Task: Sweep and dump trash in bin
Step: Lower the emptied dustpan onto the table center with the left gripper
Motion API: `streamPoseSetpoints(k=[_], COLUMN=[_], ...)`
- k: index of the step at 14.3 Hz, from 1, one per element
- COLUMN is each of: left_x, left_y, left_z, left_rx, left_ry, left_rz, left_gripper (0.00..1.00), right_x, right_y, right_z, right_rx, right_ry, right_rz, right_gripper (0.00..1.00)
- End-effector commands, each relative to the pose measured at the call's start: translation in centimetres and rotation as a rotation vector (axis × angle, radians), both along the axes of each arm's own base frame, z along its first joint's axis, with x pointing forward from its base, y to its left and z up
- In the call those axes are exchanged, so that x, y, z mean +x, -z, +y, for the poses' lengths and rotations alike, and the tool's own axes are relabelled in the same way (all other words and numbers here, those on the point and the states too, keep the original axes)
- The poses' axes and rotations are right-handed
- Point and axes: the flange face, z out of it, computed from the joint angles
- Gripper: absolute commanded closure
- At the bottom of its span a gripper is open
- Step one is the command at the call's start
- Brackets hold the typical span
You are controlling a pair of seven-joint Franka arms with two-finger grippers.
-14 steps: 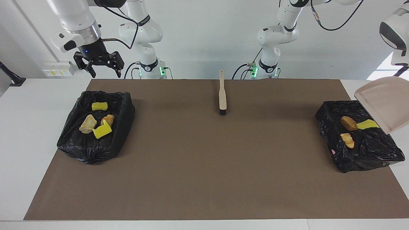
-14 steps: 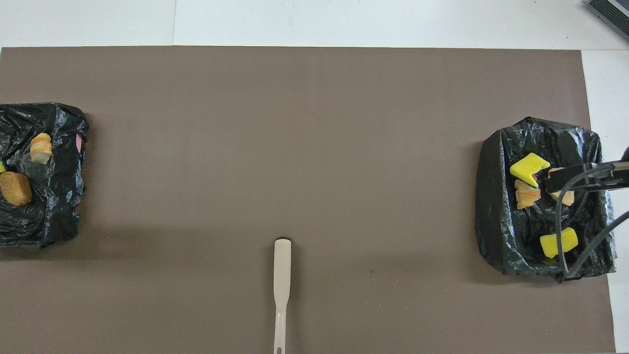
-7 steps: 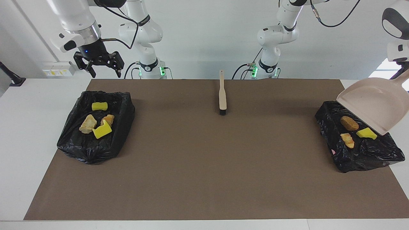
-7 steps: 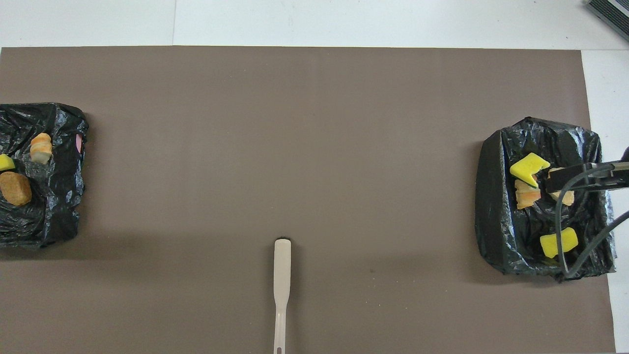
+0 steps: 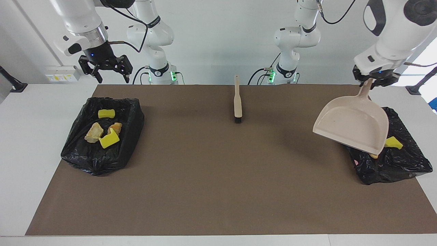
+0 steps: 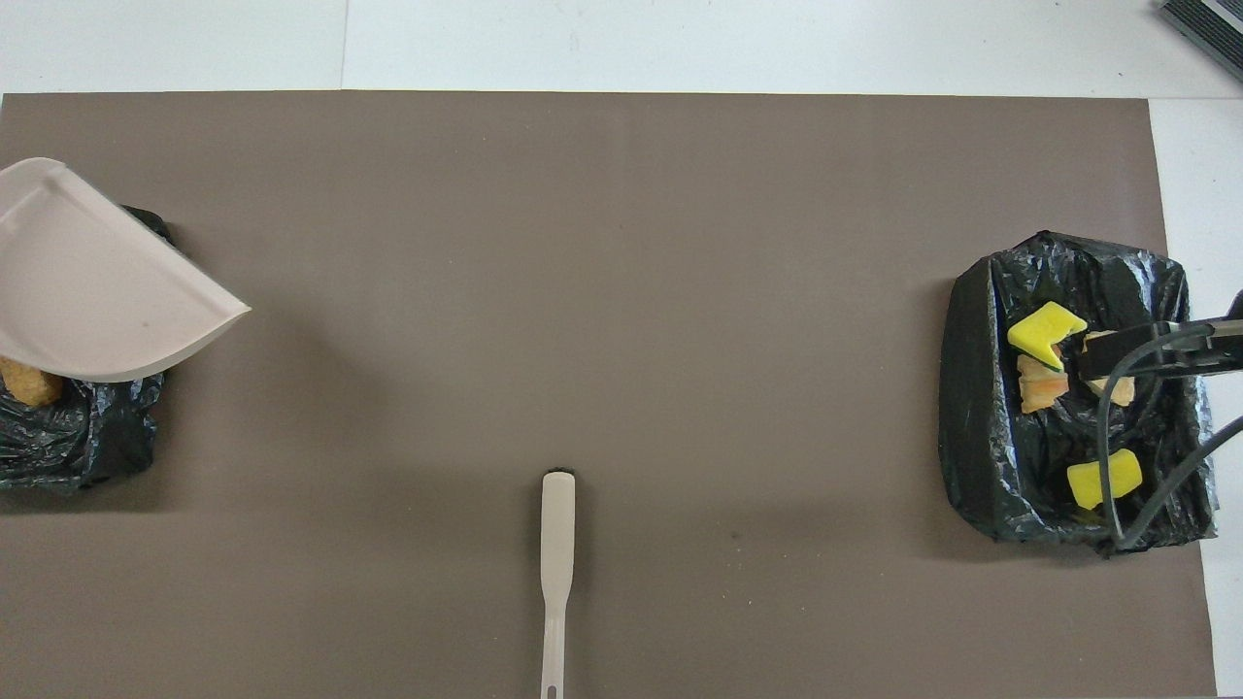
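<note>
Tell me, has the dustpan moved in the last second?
Yes. The dustpan, held by the left gripper, has swung from the table's edge toward the brush, now covering part of the bin at the left arm's end.

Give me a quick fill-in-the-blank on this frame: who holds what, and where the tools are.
1. The left gripper is shut on the handle of the ____.
2. The hand brush lies on the brown ____.
3. The right gripper hangs open, holding ____.
4. The dustpan is raised over the black-lined bin at the ____ arm's end of the table.

Missing words: dustpan; mat; nothing; left
</note>
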Motion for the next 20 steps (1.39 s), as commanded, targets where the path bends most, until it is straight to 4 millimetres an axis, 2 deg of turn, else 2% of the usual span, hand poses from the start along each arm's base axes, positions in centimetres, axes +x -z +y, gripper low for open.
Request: streamPoseSetpoints(k=[1, 4, 6, 8, 9, 12, 15, 18, 20], left_x=[-1.9, -1.6, -1.6, -1.1, -0.6, 1.5, 2.2, 2.1, 1.7], left_y=[2.6, 7.2, 9.1, 13.2, 14.6, 16.5, 18.8, 19.2, 21.4], left_z=[-7.9, -15.9, -18.9, -23.5, -25.1, -26.6, -27.5, -28.0, -29.3], left_rx=[-0.040, -0.168, -0.213, -0.219, -0.236, -0.370, -0.390, -0.393, -0.375], left_ry=[-0.108, -0.210, -0.255, -0.311, -0.354, -0.457, -0.476, -0.515, -0.506], left_rz=[-0.055, -0.174, -0.198, -0.214, -0.252, -0.276, -0.290, -0.297, -0.280], left_gripper=[1.00, 1.00, 1.00, 1.00, 1.00, 1.00, 1.00, 1.00, 1.00], right_x=[-0.6, -0.6, -0.6, -0.6, -0.6, -0.6, -0.6, -0.6, -0.6], right_y=[0.0, 0.0, 0.0, 0.0, 0.0, 0.0, 0.0, 0.0, 0.0], right_z=[0.1, 0.0, 0.0, 0.0, 0.0, 0.0, 0.1, 0.0, 0.0], right_rx=[0.016, 0.016, 0.016, 0.016, 0.016, 0.016, 0.016, 0.016, 0.016], right_ry=[0.015, 0.017, 0.017, 0.017, 0.017, 0.017, 0.015, 0.017, 0.017], right_rz=[-0.001, -0.001, -0.001, -0.001, -0.001, -0.001, -0.001, -0.001, -0.001], right_gripper=[0.00, 0.00, 0.00, 0.00, 0.00, 0.00, 0.00, 0.00, 0.00])
